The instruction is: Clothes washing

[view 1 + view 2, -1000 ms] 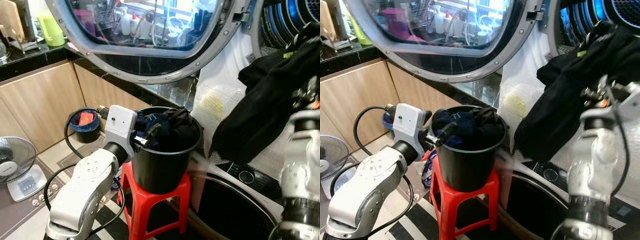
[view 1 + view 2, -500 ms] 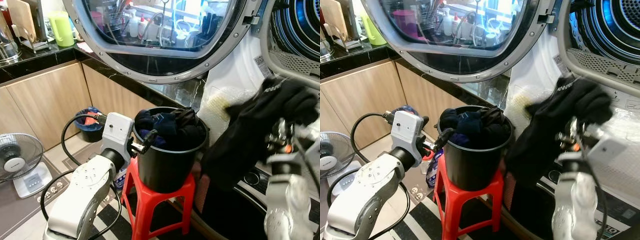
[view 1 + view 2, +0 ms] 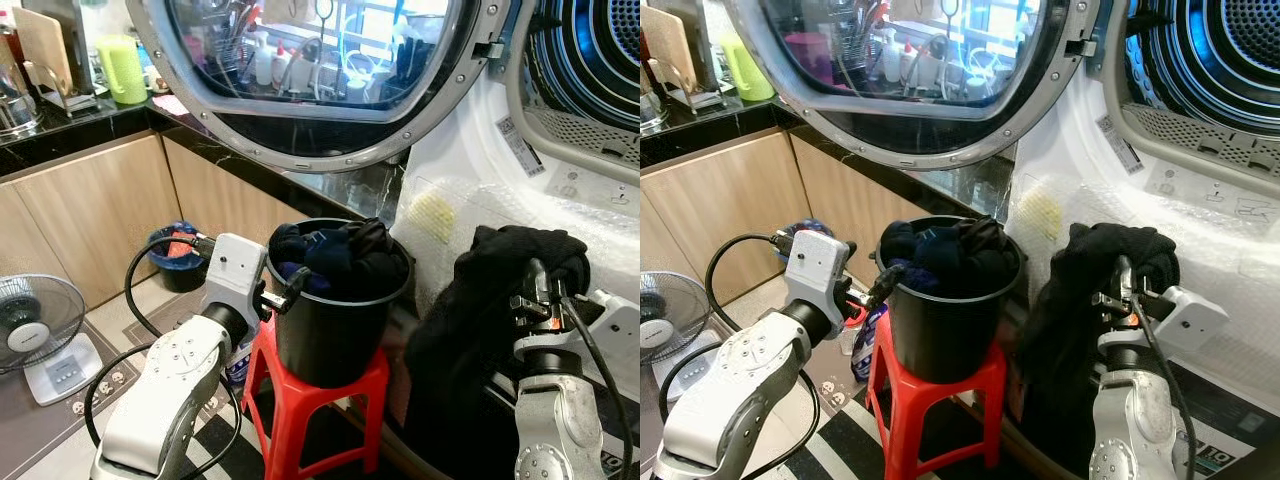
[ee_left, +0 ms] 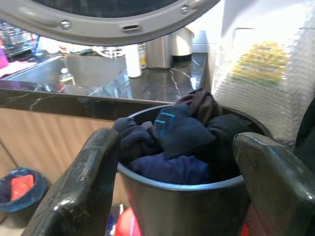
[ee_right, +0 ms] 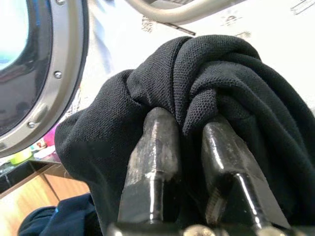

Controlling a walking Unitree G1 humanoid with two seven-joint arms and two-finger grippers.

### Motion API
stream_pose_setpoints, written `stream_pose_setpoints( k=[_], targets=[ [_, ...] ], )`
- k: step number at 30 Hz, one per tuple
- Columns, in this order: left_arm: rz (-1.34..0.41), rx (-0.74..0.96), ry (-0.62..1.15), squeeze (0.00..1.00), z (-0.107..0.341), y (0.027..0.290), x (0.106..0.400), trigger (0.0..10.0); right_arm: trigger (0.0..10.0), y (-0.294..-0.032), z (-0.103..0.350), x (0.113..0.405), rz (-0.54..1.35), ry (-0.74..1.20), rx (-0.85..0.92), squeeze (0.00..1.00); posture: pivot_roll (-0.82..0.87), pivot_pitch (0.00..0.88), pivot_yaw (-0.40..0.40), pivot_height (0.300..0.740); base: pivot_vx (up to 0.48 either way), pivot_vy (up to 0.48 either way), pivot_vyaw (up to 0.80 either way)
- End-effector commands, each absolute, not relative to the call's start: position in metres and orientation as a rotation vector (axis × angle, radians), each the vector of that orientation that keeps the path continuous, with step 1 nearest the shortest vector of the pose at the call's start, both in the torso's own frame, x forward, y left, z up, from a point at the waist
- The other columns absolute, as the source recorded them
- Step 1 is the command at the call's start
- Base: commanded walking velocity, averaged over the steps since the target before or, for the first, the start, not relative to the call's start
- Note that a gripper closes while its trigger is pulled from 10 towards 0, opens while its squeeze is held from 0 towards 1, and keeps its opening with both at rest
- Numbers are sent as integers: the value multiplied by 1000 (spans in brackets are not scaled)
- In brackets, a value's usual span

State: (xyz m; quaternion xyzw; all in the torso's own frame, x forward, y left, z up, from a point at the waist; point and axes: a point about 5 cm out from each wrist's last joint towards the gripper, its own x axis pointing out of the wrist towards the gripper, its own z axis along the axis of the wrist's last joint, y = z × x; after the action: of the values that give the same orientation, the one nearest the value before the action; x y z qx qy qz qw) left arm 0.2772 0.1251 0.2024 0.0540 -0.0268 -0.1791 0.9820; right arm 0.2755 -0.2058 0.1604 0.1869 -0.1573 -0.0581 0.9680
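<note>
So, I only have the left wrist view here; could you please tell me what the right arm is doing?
Observer: The right end effector is shut on a black garment, held below the open drum.
Operator: Thank you. What is the bucket standing on?
Observer: The black bucket sits on a red stool.
Operator: And what is on the floor to the left?
Observer: A small white fan stands by the wooden cabinets.
</note>
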Motion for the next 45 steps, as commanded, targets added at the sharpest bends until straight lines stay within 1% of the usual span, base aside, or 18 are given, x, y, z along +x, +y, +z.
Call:
stream_pose_setpoints(
  k=[1, 16, 30, 37, 38, 39, 41, 45],
  targets=[
    [-365, 114, -68, 0, 204, 125, 276, 10000, 10000, -206, 175, 275, -111, -369, 361, 0, 72, 28, -56, 740, 0, 0, -738],
    [-341, 101, -58, 0, 202, 126, 276, 10000, 10000, -204, 176, 281, -104, -345, 358, 0, 75, 35, -67, 740, 0, 0, -733],
    [-331, 85, -51, 0, 201, 129, 275, 10000, 10000, -201, 179, 281, -91, -358, 358, 0, 77, 33, -72, 740, 0, 0, 0],
    [-323, 86, -71, 0, 205, 132, 274, 10000, 10000, -201, 187, 280, -92, -403, 371, 0, 82, 25, -73, 740, 0, 0, 0],
    [-337, 100, -101, 0, 211, 131, 271, 10000, 10000, -209, 198, 279, -125, -467, 393, 0, 85, 24, -76, 740, 0, 0, 0],
    [-337, 100, -101, 0, 211, 131, 271, 10000, 10000, -209, 198, 279, -125, -467, 393, 0, 85, 24, -76, 740, 0, 0, 0],
    [-344, 103, -135, 0, 221, 132, 269, 10000, 10000, -222, 214, 279, -165, -527, 387, 0, 84, 18, -73, 740, 0, 0, 0],
    [-342, 112, -136, 0, 220, 134, 268, 10000, 10000, -225, 214, 276, -153, -527, 361, 0, 83, 15, -73, 740, 0, 0, 0]
  ],
)
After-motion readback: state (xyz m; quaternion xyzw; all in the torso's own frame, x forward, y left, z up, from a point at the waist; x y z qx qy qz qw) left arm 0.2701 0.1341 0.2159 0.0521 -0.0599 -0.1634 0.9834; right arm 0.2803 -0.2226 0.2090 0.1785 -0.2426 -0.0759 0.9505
